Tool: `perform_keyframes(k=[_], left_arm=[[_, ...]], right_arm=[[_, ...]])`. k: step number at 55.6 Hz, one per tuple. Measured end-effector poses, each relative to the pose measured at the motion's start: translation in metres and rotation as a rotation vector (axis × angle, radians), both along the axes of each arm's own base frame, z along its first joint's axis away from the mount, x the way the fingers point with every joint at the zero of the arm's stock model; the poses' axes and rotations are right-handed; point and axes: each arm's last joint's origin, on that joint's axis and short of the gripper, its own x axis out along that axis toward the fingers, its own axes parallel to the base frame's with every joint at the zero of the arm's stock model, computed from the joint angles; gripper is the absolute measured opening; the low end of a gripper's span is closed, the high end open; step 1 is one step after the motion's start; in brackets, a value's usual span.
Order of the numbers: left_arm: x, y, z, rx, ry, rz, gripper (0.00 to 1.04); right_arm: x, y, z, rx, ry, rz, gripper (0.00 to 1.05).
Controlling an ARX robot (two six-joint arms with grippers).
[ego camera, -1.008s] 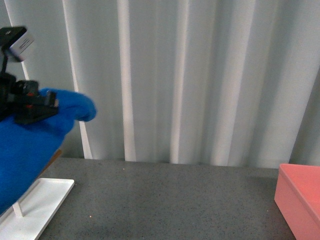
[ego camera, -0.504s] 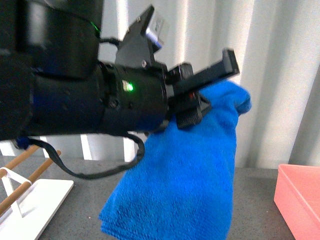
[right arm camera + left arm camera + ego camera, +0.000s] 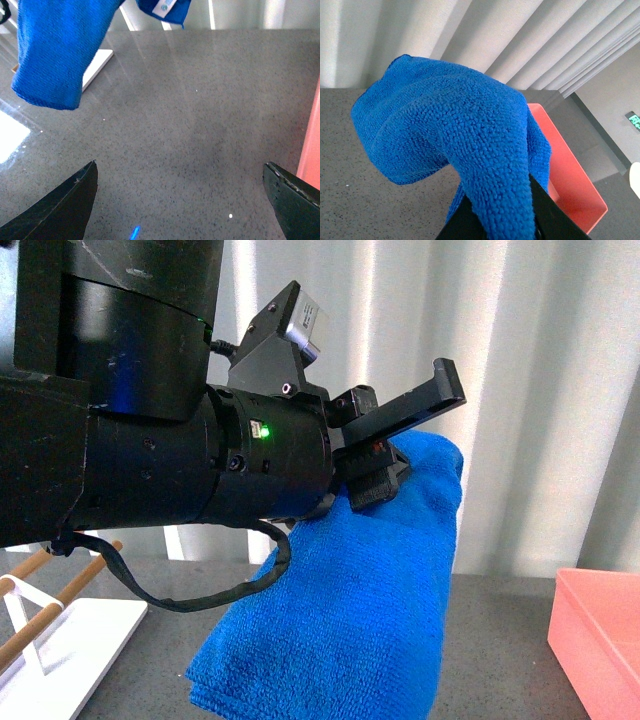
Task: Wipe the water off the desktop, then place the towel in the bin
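Note:
My left gripper is shut on the bright blue towel and holds it up in the air above the dark grey speckled desktop. The towel hangs down in folds. In the left wrist view the towel drapes over the jaws and the salmon-pink bin lies beyond it. The bin sits at the right edge of the front view. My right gripper is open and empty above the desktop; the towel and its white label hang far beyond it. No water is clearly visible.
A white stand with wooden rods stands at the left of the desktop. A pale pleated curtain closes the back. The pink bin's wall shows at the edge of the right wrist view.
The left arm swung in from the left with the towel, then drew back slightly left and lower in the last half second. The towel still hangs from the gripper.

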Motion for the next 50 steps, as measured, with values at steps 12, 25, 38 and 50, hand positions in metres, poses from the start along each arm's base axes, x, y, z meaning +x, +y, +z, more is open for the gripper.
perform_keyframes(k=[12,25,38,50], left_arm=[[0.000,0.000,0.000,-0.001,0.000,0.000,0.07],[0.000,0.000,0.000,-0.004,0.002,0.000,0.07],[0.000,0.000,0.000,-0.004,0.002,0.000,0.07],[0.000,0.000,0.000,-0.004,0.002,0.000,0.07]], right_arm=[[0.037,0.017,0.003,0.038,-0.021,0.099,0.98],[0.069,0.042,0.004,0.063,-0.046,0.202,0.98],[0.090,0.067,0.002,0.092,-0.069,0.288,0.98],[0.108,0.087,0.003,0.127,-0.105,0.366,0.98]])
